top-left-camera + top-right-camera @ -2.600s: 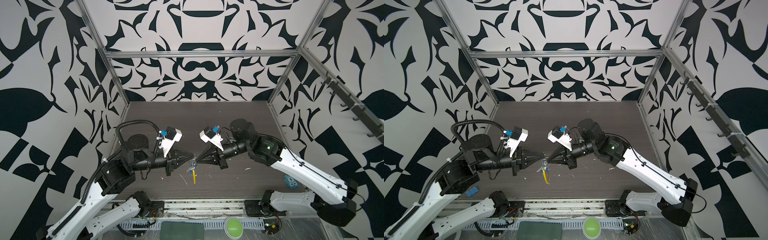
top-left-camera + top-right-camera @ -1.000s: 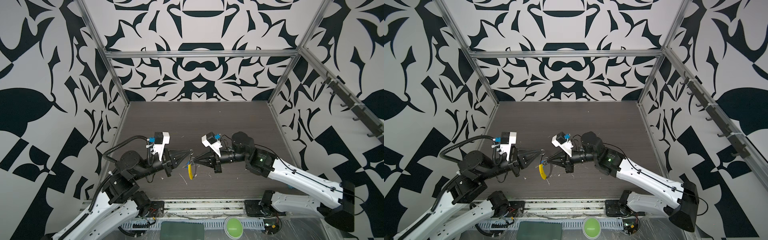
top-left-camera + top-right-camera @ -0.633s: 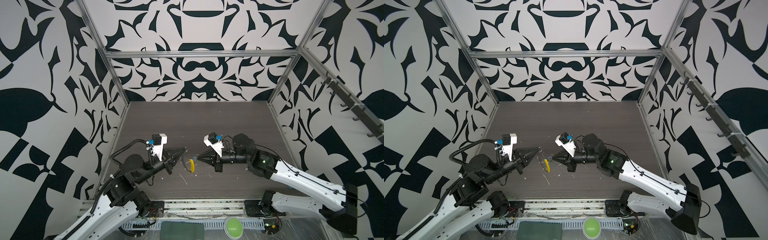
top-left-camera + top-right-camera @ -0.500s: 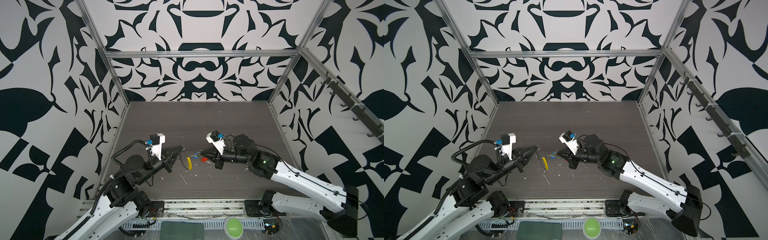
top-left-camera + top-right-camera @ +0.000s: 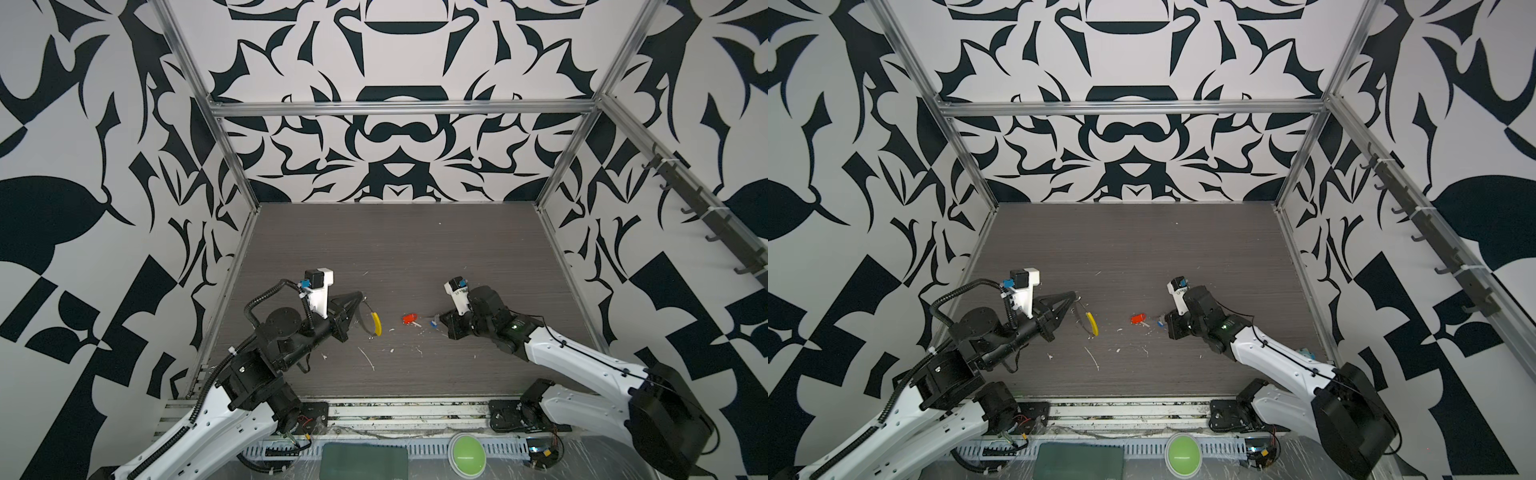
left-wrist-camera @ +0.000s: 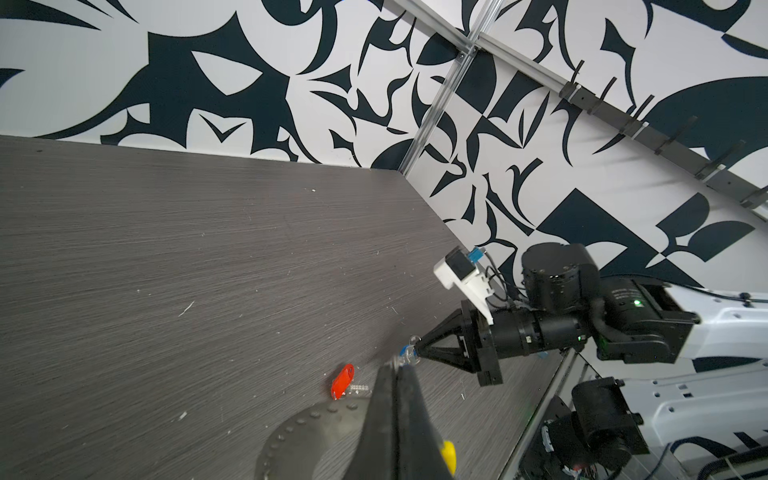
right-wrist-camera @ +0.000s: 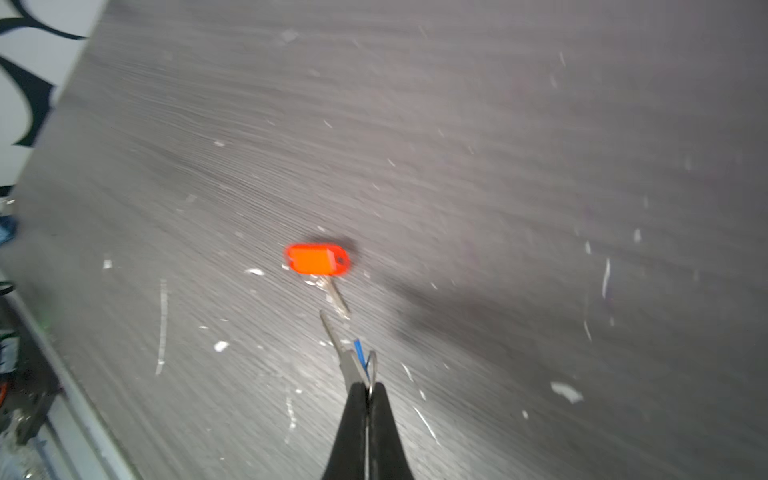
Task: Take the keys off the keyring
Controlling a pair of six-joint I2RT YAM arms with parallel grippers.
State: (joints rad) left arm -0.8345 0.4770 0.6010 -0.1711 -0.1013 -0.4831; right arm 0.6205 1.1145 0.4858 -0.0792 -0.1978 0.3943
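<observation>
Right wrist view: the right gripper (image 7: pixel 368 390) has its two black fingers pressed together, pinching the blue key (image 7: pixel 353 353) at its head end. The silver blade sticks out past the tips toward the red key (image 7: pixel 318 259). The red key lies flat on the dark wood-grain table (image 7: pixel 498 124), near that blade but clear of it and of the fingers. The picture is blurred, so finer detail is lost. White flecks (image 7: pixel 565 391) are scattered over the table.

In both top views the red key (image 5: pixel 409 318) sits alone at about 5 o'clock from the table's middle. The blue key (image 5: pixel 434 322) is at 3 o'clock from it, at the tips of the right gripper (image 5: pixel 441 323).

The keyring (image 5: pixel 376 324) is at 9 o'clock from the red key, well apart from both keys, with its yellow sleeve on the side facing them. The left gripper (image 5: pixel 362 296) is closed, and its tips grip the thin wire at the loop's 12 o'clock end. Whether the loop's lower end rests on the table, I cannot tell. In the left wrist view the notched grey wire shows blurred beside the closed fingers.
</observation>
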